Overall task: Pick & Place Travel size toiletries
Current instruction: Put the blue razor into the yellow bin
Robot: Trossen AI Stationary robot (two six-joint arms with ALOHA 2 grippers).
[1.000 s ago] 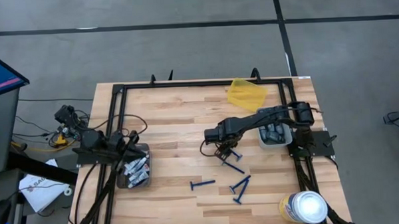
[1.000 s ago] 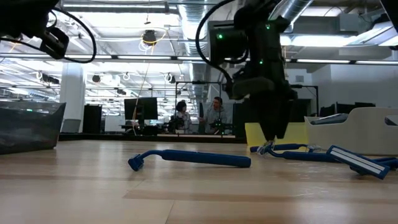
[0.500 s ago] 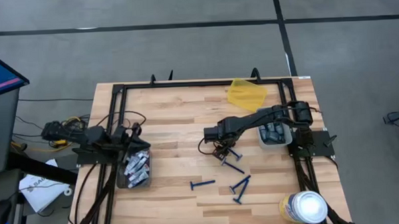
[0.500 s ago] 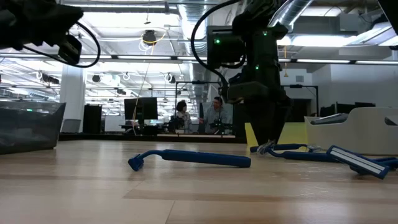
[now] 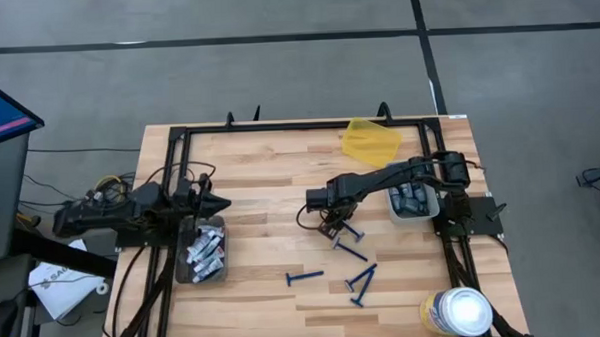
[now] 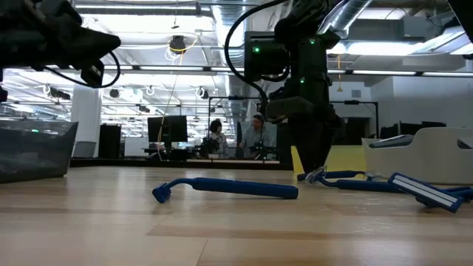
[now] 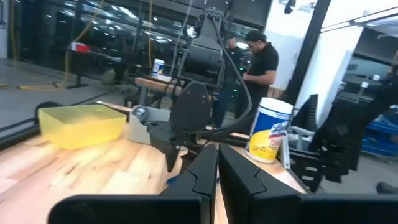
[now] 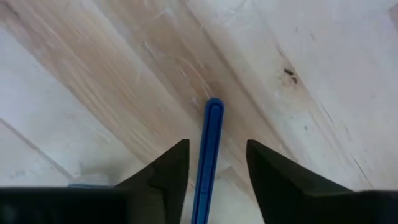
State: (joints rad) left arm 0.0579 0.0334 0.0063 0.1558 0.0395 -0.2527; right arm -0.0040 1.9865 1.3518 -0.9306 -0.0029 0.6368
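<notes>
With the blue razor (image 8: 208, 155) handle centred between the right gripper (image 8: 214, 163) fingers (apart, seemingly not yet touching), squeeze squarely before lifting; left gripper (image 7: 216, 171) waits, fingers together

Two dark jointed arms (image 5: 380, 178) — black looping cables, green indicator light, tapered matte-black fingers (image 8: 273, 171).

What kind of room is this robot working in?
Probably a big lab or workshop. Behind the wooden table you can see desks with computer monitors, people standing at them, and bare pipes and lights along the ceiling.
</notes>
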